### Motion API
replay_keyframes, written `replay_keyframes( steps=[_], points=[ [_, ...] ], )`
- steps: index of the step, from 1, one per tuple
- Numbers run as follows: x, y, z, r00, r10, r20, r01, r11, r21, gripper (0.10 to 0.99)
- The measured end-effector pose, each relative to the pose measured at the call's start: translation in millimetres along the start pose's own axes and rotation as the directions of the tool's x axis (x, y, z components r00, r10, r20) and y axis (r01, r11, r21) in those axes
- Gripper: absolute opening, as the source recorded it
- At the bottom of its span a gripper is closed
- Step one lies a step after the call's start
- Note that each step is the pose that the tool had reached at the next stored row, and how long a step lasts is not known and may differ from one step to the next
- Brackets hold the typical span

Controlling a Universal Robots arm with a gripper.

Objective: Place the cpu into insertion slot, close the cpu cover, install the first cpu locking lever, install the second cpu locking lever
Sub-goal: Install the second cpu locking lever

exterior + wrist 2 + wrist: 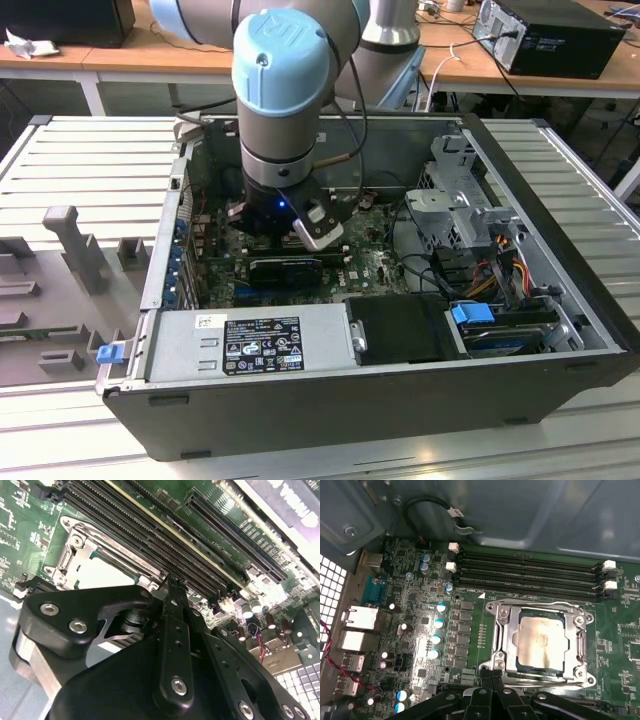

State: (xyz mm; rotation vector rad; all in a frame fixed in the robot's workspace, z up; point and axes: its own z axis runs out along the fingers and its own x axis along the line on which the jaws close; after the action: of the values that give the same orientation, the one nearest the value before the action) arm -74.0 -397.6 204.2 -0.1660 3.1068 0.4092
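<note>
The cpu (540, 640), a pale tan-silver square, lies flat in the insertion slot (586, 674) on the green board. The silver cpu cover (503, 630) is folded down around it, and the chip's face shows through its opening. A thin wire lever (535, 603) runs along the cover's edge by the memory slots. My gripper (491, 672) is shut, with its black fingertips together right at the socket's edge. In the second wrist view the gripper (172, 582) ends beside the cpu cover (100, 542) and the cpu (107, 575). In the exterior view the gripper (300, 235) reaches down inside the open computer case (350, 400).
Long black memory slots (530, 575) lie just beyond the socket. A black cable loop (427, 502) hangs off the case wall. Capacitors (439, 625) and rear ports (355, 617) stand to one side. A power supply (250, 340) and a drive cage (460, 200) crowd the case.
</note>
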Motion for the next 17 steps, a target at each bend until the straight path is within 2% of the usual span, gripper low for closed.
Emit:
replay_keyframes(
  steps=[9,14,17],
  points=[
    [0.9,-2.9,6.5,1.0000,0.000,0.0051,0.000,0.9988,-0.048,0.106],
    [2.4,-3.2,8.6,1.0000,0.000,0.0059,0.001,0.9984,-0.056,0.106],
    [2.5,-2.1,4.3,1.0000,0.000,0.0061,0.001,0.9984,-0.056,0.106]
  ],
)
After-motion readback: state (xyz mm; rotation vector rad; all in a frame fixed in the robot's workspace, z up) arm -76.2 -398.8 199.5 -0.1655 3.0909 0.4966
